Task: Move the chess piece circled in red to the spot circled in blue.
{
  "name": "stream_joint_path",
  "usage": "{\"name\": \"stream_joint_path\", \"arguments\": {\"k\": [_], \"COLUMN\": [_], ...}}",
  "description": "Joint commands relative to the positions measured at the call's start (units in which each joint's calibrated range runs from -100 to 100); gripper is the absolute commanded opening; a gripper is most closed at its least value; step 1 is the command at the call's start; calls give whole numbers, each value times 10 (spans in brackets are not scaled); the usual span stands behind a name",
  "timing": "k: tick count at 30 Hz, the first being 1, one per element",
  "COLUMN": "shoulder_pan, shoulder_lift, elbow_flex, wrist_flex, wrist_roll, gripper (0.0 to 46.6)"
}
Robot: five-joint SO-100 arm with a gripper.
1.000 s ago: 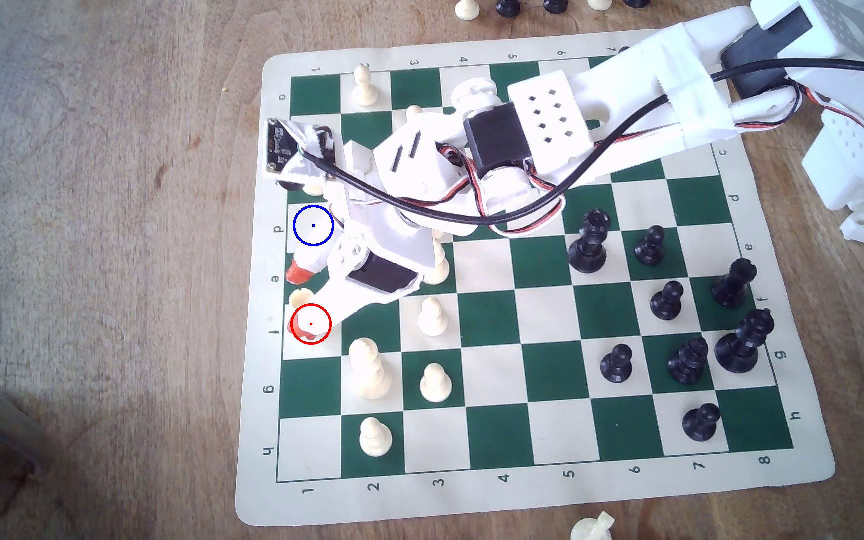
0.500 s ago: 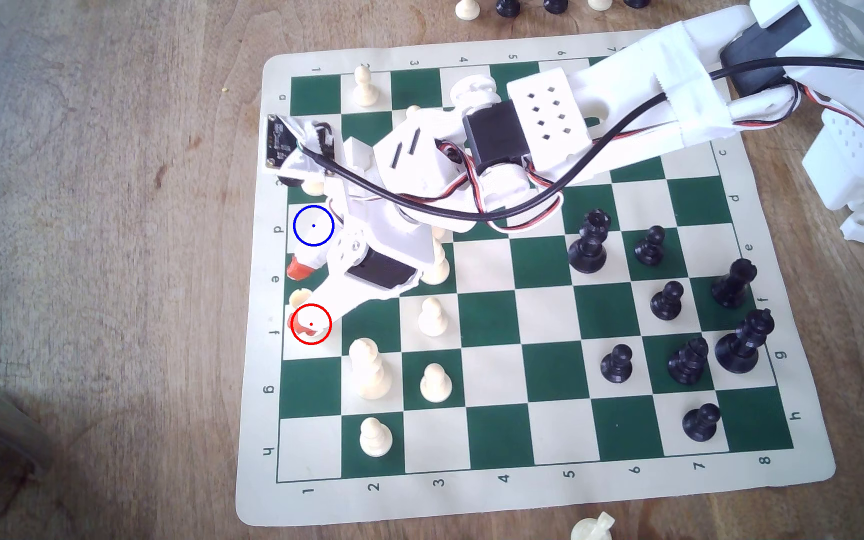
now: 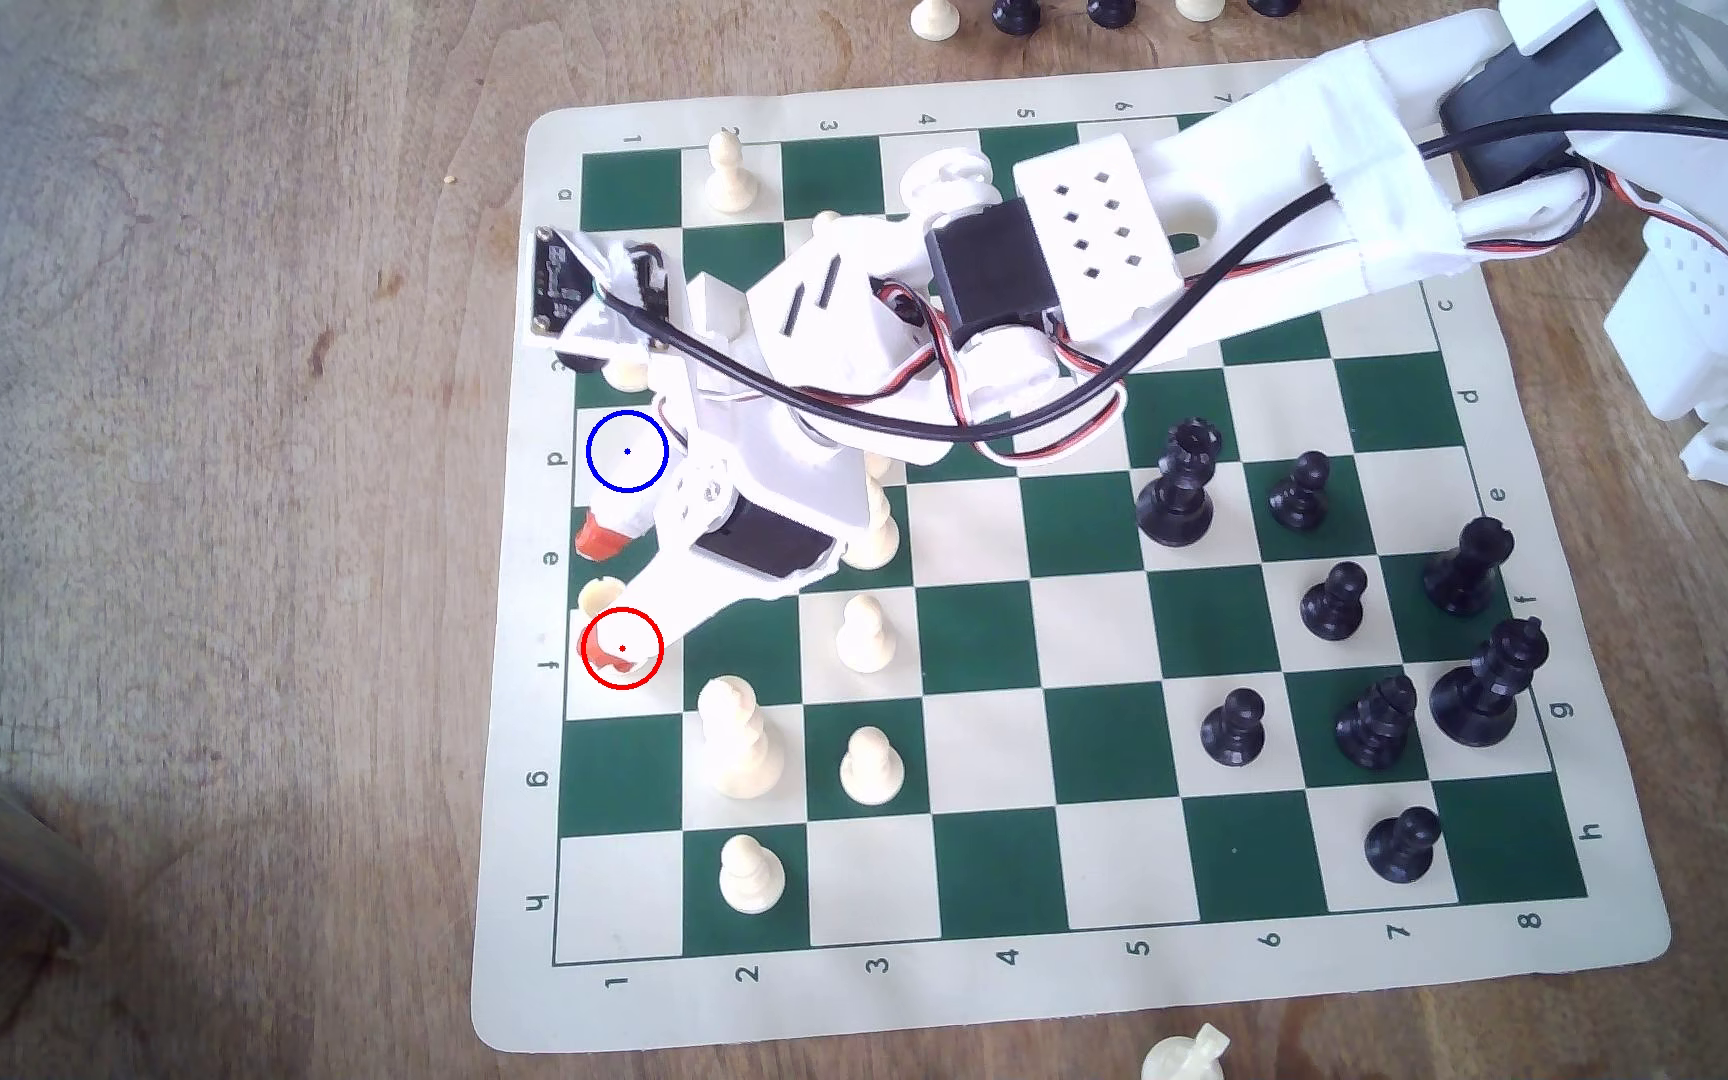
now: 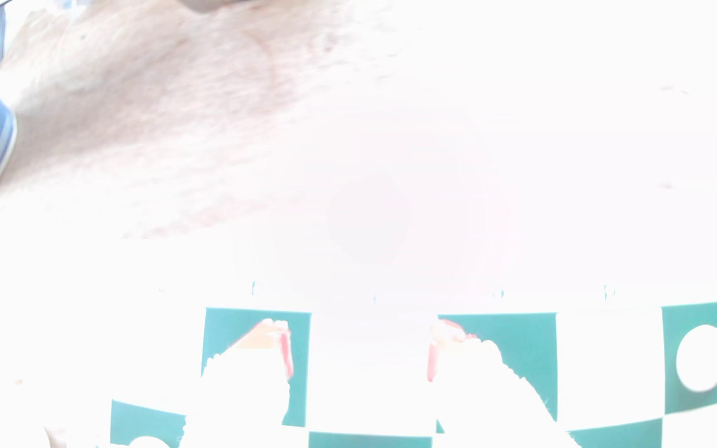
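Exterior view: the gripper [image 3: 602, 594] stands wide open, one orange-tipped finger [image 3: 594, 539] at twelve o'clock of the rook [image 3: 598, 595] and the other inside the red circle [image 3: 622, 648] at six. The rook stands between them, unheld. An off-centre closing could tip it before it reaches the blue-ringed square [image 3: 627, 451], further toward twelve o'clock.

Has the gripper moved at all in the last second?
No. The gripper sits in the same place relative to the red circle, straddling the rook.
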Motion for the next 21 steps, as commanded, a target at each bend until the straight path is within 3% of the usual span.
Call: {"name": "stream_joint_path", "arguments": {"k": [1,18,19,21], "shoulder_pan": [-5,-4,-4,-4], "shoulder_lift": [-18,-2,-2,-3], "elbow_flex": [-10,-14,-14,-11], "wrist_flex": [1,-5,-5,-5], "wrist_roll": [-2,-3,-3,-4], "gripper": [166,154,144,58]}}
